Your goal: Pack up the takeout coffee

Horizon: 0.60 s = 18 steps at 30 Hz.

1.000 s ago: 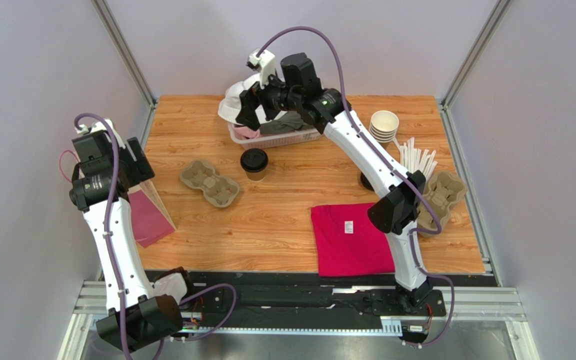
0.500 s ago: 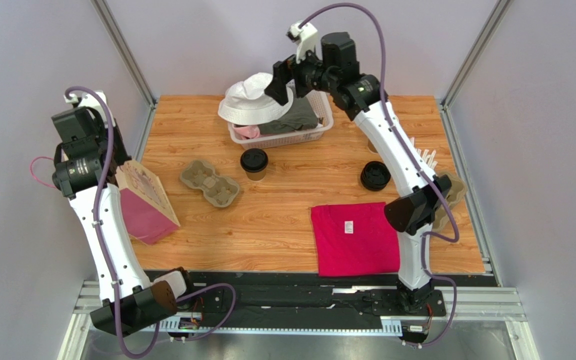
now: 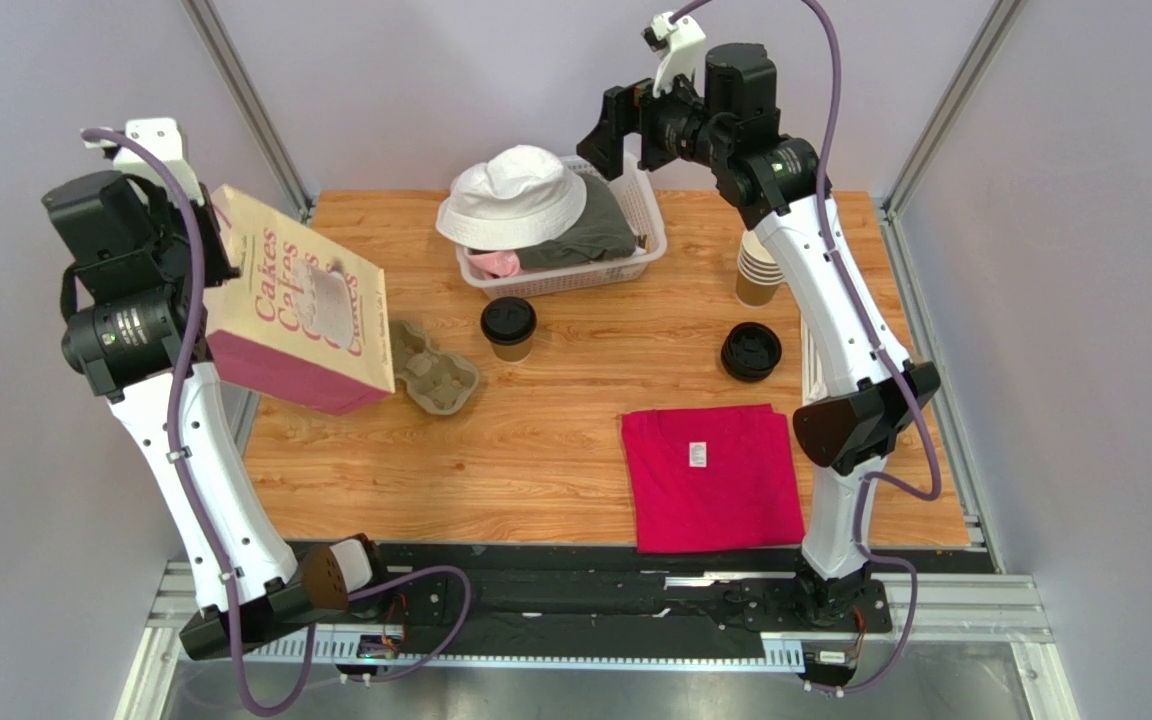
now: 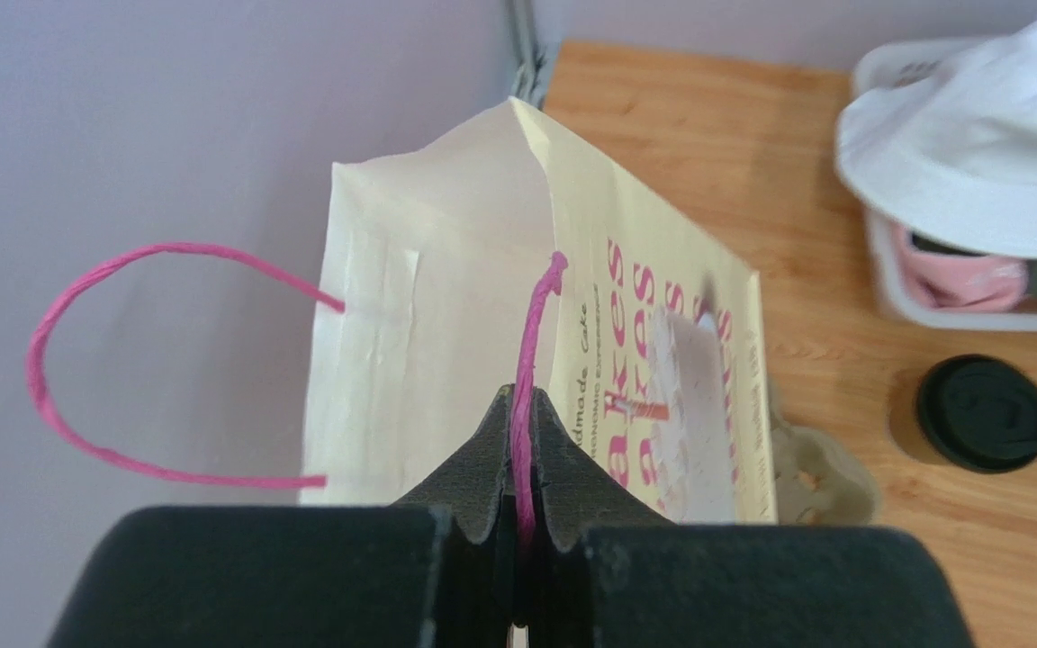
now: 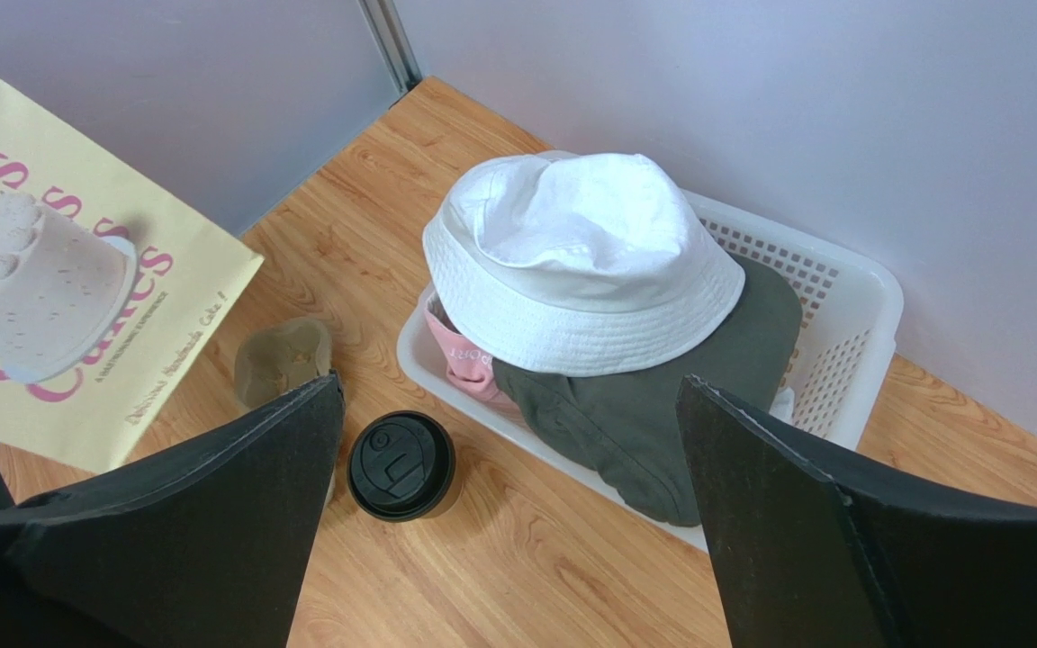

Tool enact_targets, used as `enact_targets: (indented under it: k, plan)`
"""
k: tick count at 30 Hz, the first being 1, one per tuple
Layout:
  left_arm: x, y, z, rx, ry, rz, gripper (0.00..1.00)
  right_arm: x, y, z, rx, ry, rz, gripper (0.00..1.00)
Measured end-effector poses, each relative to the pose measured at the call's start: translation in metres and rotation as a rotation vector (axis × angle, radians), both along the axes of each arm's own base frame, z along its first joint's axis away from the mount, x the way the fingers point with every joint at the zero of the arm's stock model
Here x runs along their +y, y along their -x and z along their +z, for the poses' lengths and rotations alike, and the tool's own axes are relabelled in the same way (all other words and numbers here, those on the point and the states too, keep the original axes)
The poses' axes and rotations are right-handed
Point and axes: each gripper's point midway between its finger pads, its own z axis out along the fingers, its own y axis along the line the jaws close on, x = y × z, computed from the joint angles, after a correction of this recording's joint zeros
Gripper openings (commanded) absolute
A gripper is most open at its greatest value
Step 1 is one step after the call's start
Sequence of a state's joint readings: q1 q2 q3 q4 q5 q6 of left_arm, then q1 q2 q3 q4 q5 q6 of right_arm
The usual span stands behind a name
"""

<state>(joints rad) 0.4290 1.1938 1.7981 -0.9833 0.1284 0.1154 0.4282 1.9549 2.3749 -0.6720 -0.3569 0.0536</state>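
Left gripper (image 4: 521, 446): jaws pressed together on the pink cord handle (image 4: 532, 338) of a paper bag; the cord rises out of the seam between them.
Paper bag (image 3: 301, 300): hangs clear of the table (image 3: 567, 435) from that handle, tilted, with its printed face toward the overhead camera. It shows pink lettering and a cake picture. The mouth gapes in the left wrist view, but only cream paper shows inside and the bottom is out of sight.
Second handle (image 4: 51, 392): a free loop on the other side of the mouth, touching nothing.
Overhead view of the left gripper: it covers part of the bag's top edge.
Right gripper (image 5: 508, 389): fingers spread wide with nothing between them, high over the basket (image 3: 582, 276) near the back wall.
Takeout coffee (image 3: 509, 327): upright on the table with its lid on, just in front of the basket and well apart from both grippers. The wrist views show little more than the black lid.
Cup carrier (image 3: 443, 378): just left of the coffee, its left half covered by the bag.
Basket contents: a white hat (image 3: 515, 195) lies on an olive garment (image 3: 600, 233). Something pink (image 3: 495, 264) peeks out beneath, and what it is cannot be told.
Cup stack (image 3: 757, 270): the right arm crosses its top.
Black lids (image 3: 749, 351): right of the coffee, number unclear.
Pink shirt (image 3: 710, 477): folded flat near the front edge, its right edge just beside the arm.
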Motion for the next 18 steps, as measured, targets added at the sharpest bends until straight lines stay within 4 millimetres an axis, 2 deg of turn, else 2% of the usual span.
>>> enact_targets:
  k: [3,4,6,8,13,18]
  plan:
    - [-0.019,-0.003,0.04,-0.112,-0.013,-0.099,0.0,0.0,0.0,0.0,-0.001,0.001,-0.001,1.0]
    - [-0.032,-0.003,0.059,-0.163,-0.017,-0.159,0.0,-0.001,-0.001,0.0,-0.002,0.001,-0.006,1.0]
    - [-0.057,-0.004,0.082,-0.237,-0.011,-0.273,0.0,-0.004,-0.003,0.0,-0.002,0.003,-0.015,1.0]
    - [-0.087,-0.004,0.095,-0.279,0.018,-0.405,0.0,-0.008,-0.005,0.001,-0.004,0.004,-0.029,1.0]
    - [-0.169,-0.001,0.1,-0.288,0.113,-0.787,0.0,-0.037,-0.011,0.01,-0.02,0.006,-0.094,1.0]
    - [-0.227,0.001,0.08,-0.223,0.193,-1.072,0.0,-0.082,-0.009,0.021,-0.031,0.024,-0.18,1.0]
